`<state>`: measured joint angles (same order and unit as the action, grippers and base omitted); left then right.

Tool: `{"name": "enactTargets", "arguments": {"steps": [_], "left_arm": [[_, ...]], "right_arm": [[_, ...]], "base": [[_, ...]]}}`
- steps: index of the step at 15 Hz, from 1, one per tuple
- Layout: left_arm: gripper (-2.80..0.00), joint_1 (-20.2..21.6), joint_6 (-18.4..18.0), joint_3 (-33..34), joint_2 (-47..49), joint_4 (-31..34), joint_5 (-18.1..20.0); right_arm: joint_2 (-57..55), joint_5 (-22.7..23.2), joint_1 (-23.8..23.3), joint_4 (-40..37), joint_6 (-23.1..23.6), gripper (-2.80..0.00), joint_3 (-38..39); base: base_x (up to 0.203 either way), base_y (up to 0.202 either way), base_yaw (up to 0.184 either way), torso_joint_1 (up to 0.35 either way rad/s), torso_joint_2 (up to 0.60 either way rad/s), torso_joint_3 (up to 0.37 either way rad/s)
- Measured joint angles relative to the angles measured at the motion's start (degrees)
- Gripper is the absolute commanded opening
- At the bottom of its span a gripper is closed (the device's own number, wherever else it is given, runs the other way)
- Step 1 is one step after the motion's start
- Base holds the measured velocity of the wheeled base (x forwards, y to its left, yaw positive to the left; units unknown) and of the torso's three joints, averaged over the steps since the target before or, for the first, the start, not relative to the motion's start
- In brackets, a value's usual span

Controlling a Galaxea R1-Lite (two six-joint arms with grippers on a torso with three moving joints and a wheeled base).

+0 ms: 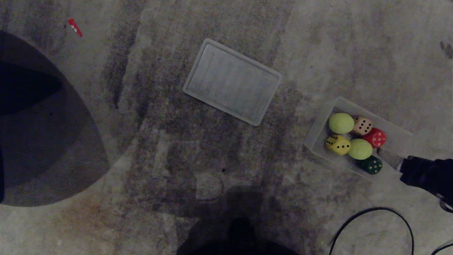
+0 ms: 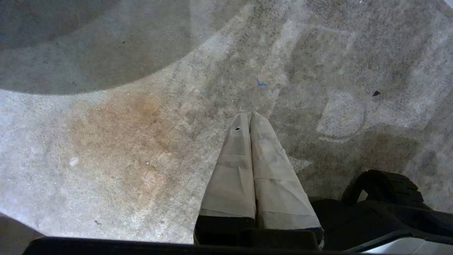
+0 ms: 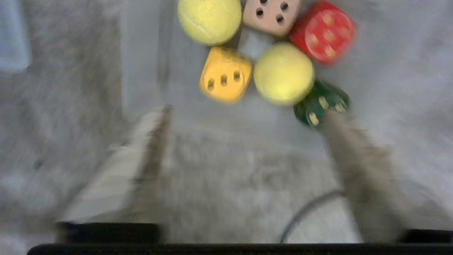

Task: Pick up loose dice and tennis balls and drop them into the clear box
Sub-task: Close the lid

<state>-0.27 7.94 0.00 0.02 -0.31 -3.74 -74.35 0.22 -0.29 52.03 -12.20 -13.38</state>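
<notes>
Floor (image 1: pixel 354 53) was grubby, patchy grey concrete with a rusty-brown stain (image 2: pixel 120 141) on it. A flat ribbed lid (image 1: pixel 232 81) lay tilted on it near the middle. Small red thing (image 1: pixel 74 27) sat far off on its own, too tiny to tell what. Black cable (image 1: pixel 375 219) looped along the near edge.

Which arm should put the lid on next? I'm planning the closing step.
Probably the right: its open right gripper is beside the clear box, nearer the lid; the left gripper is shut over bare concrete.
</notes>
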Motion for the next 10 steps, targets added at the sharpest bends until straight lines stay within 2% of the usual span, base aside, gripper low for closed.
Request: {"name": "enactTargets", "arguments": {"steps": [3, 8, 10], "left_arm": [[-2.8, 0.0, 0.0, 0.0, 0.0, 0.0, 0.0], [-2.8, 0.0, 0.0, 0.0, 0.0, 0.0, 0.0], [-2.8, 0.0, 0.0, 0.0, 0.0, 0.0, 0.0]], "right_arm": [[16.4, -0.3, -0.1, -15.2, 1.4, -2.8, 2.9], [45.0, -0.1, -0.8, -50.0, 4.7, -2.8, 4.8], [54.5, -0.1, -0.7, -60.9, 6.6, -2.8, 5.4]], "base": [[0.0, 0.0, 0.0, 0.0, 0.0, 0.0], [0.0, 0.0, 0.0, 0.0, 0.0, 0.0], [0.0, 0.0, 0.0, 0.0, 0.0, 0.0]]}}
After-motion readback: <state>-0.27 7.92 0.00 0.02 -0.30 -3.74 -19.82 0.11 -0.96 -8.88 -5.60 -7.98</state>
